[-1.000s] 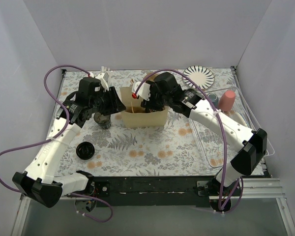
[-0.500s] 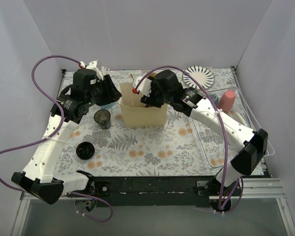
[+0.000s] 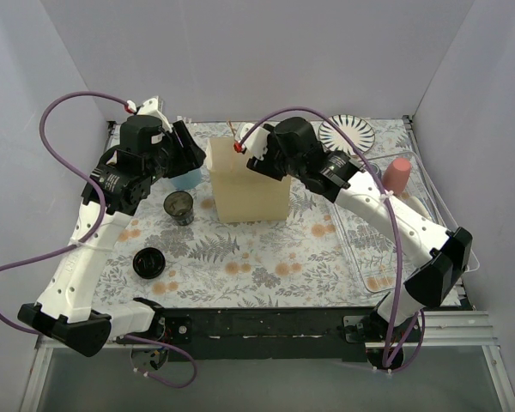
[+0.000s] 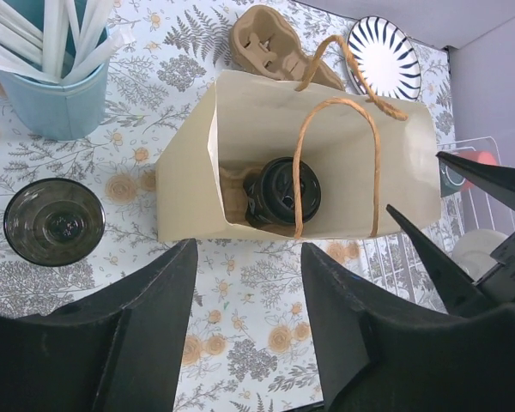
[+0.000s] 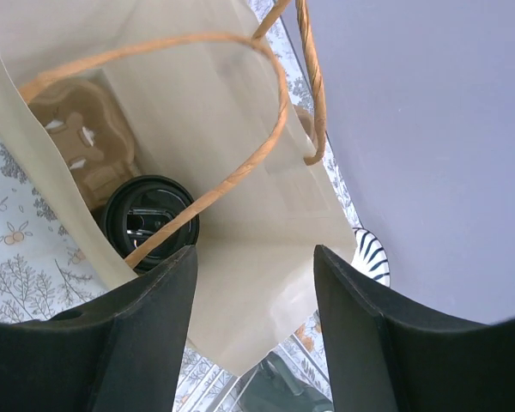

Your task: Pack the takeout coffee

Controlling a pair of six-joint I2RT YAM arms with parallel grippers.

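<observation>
A lidded dark coffee cup (image 4: 281,192) stands inside the open beige paper bag (image 4: 326,163), next to a cardboard carrier (image 5: 73,129); it also shows in the right wrist view (image 5: 150,221). A second alike cup (image 3: 179,207), without a lid, stands on the table left of the bag (image 3: 249,189). My left gripper (image 3: 187,153) is open and empty, raised left of the bag. My right gripper (image 3: 260,160) is open and empty above the bag's mouth (image 5: 197,112).
A flat black lid (image 3: 148,263) lies front left. A blue cup of white utensils (image 4: 56,86) stands behind the open cup. A striped plate (image 3: 348,133), a pink object (image 3: 397,174) and a clear tray (image 3: 386,249) are on the right. Another cardboard carrier (image 4: 270,43) lies behind the bag.
Both grippers have risen and drawn back from the bag. The left arm moved up and to the left. The bag now stands taller and upright.
</observation>
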